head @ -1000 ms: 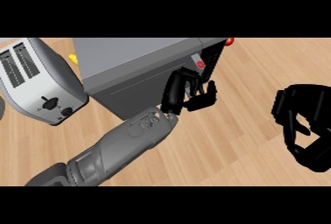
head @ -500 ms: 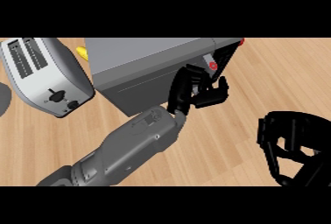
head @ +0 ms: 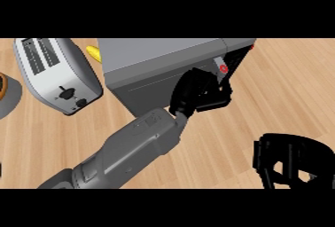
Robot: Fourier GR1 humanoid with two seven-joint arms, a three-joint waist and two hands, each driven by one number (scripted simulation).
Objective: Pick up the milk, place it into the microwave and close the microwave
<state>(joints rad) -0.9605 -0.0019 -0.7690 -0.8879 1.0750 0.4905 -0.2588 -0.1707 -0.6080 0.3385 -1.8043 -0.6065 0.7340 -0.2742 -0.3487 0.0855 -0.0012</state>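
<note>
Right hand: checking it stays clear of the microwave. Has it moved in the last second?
Yes. The right hand has drawn back toward the view's lower edge, farther from the microwave.

Light wooden table (head: 262, 111); a grey microwave (head: 157, 62) stands mid-table; a silver toaster (head: 56, 73) lies just beside it, at left.

I am finding no legible text, brand, label or number in the head view; I am seeing only a red round mark (head: 223, 68) on the microwave (head: 163, 57) control strip, unreadable, and I am reading nothing on the toaster (head: 56, 73)
</note>
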